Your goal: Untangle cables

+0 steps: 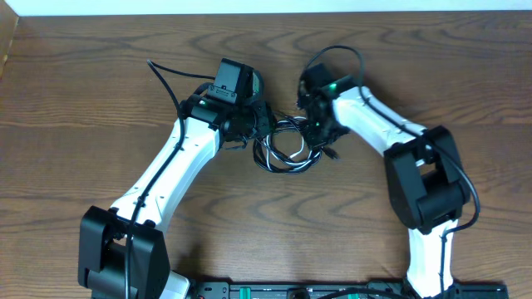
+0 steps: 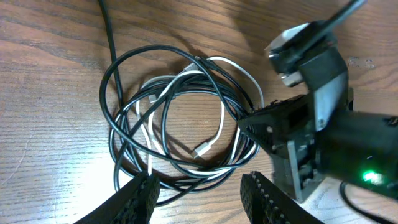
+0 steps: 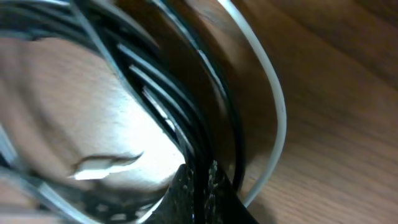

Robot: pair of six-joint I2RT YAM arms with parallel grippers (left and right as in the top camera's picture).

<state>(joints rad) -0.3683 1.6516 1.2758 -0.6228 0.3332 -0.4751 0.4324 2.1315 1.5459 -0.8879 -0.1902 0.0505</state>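
One black cable [image 2: 103, 93] and one white cable [image 2: 238, 66] lie looped together at the middle of the wooden table [image 2: 50, 155], with one silvery plug [image 2: 200, 150] inside the coil. Seen from the left wrist, the right gripper [image 2: 245, 123], fingers pressed together, pinches black strands at 3 o'clock and hides that edge. The left gripper [image 2: 202, 202], fingers spread, hovers well above the coil.

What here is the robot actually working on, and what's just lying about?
Part of the job:
- black cable, looped
- white cable, tangled through it
- right claw, shut on the black cable
- left claw, open

Just there:
- wooden table
- thicker black cord fixed to the right arm
- nothing else lies loose
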